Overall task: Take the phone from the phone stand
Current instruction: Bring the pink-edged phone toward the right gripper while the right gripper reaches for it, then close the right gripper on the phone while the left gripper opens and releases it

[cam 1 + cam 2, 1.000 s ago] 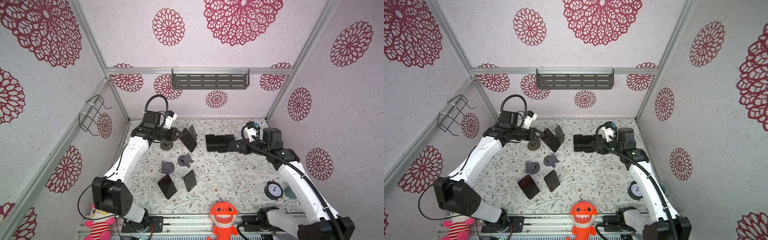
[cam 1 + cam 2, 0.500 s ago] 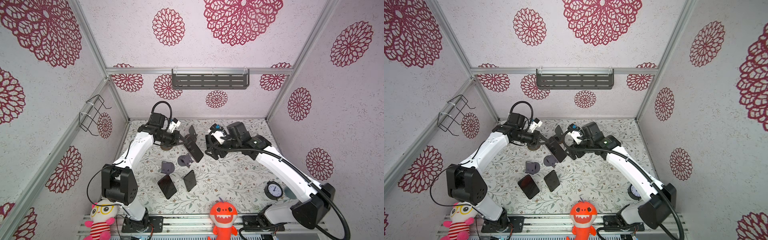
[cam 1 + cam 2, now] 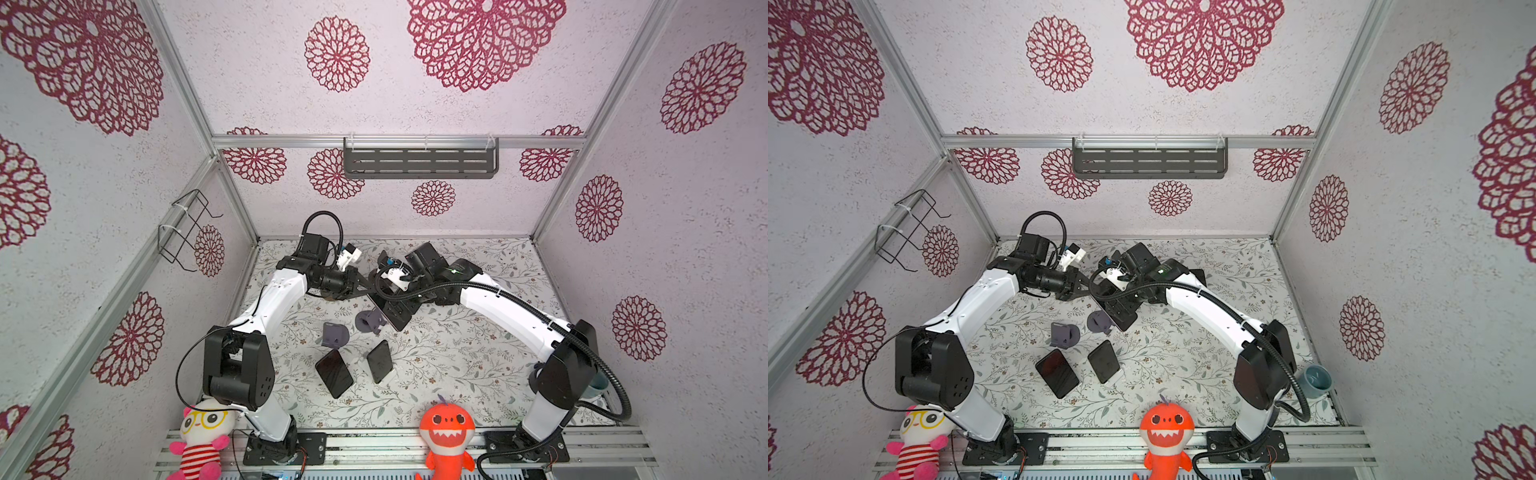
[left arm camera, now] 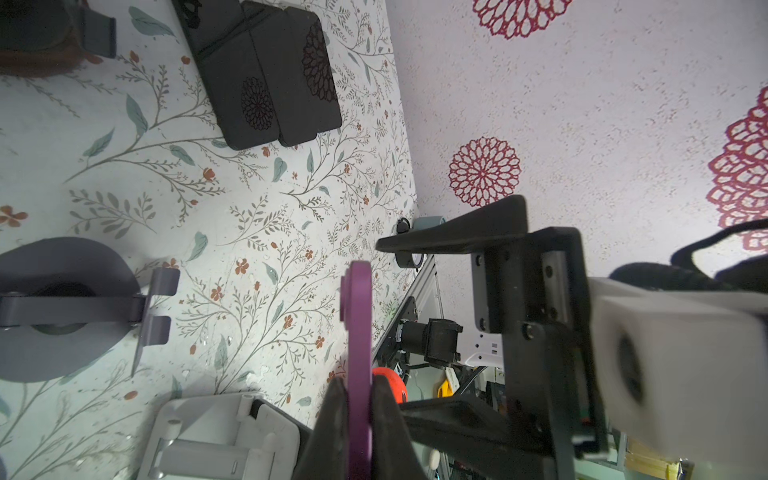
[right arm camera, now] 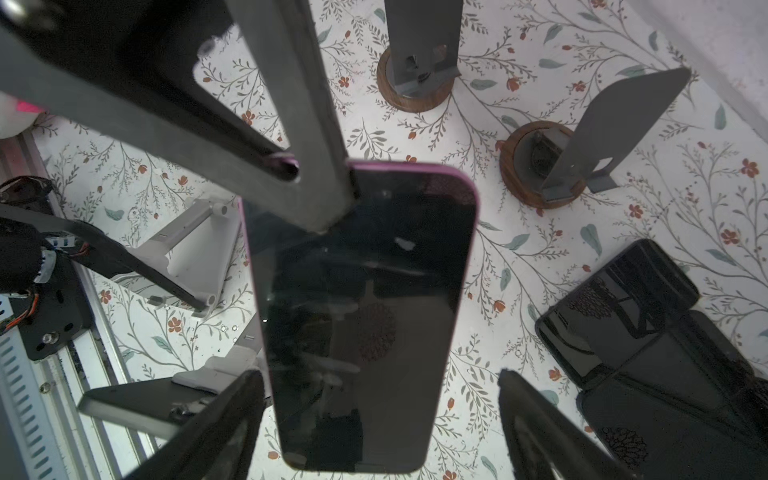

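A floral-patterned table [image 3: 457, 374] inside a walled enclosure carries two white robot arms that meet above its back half, about midway between its left and right edges.

Between them hangs the phone [image 5: 361, 311], a flat slab with a glossy black screen and a purple rim. It is in the air above the table. In both wrist views it touches no stand. A white folding stand [image 5: 187, 249] sits on the table beneath it and to one side.

The left gripper [image 5: 316, 187] has its two fingers pressed together on one top corner of the phone, one on each face. The left wrist view shows the purple rim edge-on between them.

The right gripper [image 5: 382, 415] straddles the phone's other end with its fingers [image 5: 232, 415] spread wide. One is just beside a long edge. The other stands apart, so nothing is gripped there.

Two grey stands [image 3: 334, 334] stand nearer the table's middle. Two other dark phones [image 3: 333, 378] lean on white stands towards the front edge.

The phone looks stiff and thin, and probably weighs enough to swing or slip from a corner pinch. Its glass face looks slick and would likely crack in a fall. The safer hold appears to be across the two long purple edges near the middle, where the rim gives better grip than the glass.
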